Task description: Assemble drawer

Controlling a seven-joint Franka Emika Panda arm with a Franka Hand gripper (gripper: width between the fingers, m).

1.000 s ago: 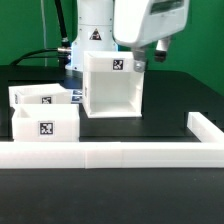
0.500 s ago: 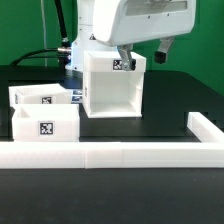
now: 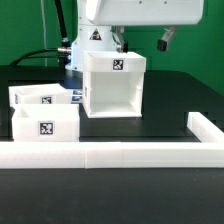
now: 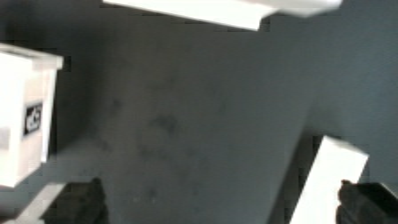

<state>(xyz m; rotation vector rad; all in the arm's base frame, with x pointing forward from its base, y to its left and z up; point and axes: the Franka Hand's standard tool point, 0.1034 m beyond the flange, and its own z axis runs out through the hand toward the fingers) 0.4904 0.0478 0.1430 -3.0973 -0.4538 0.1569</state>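
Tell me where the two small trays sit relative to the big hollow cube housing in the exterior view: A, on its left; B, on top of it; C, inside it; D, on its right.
A: the rear tray and the front tray both stand to the exterior view's left of the housing.

You've got the gripper (image 3: 142, 42) going up: 1 s ago its body hung low, just over the housing (image 3: 112, 88) top on the exterior view's right; 0.5 s ago it was about as low. Now only 2 fingertips (image 3: 165, 42) poke down from the top edge, and the arm (image 3: 140, 12) fills more width, approx. half the view, above the housing
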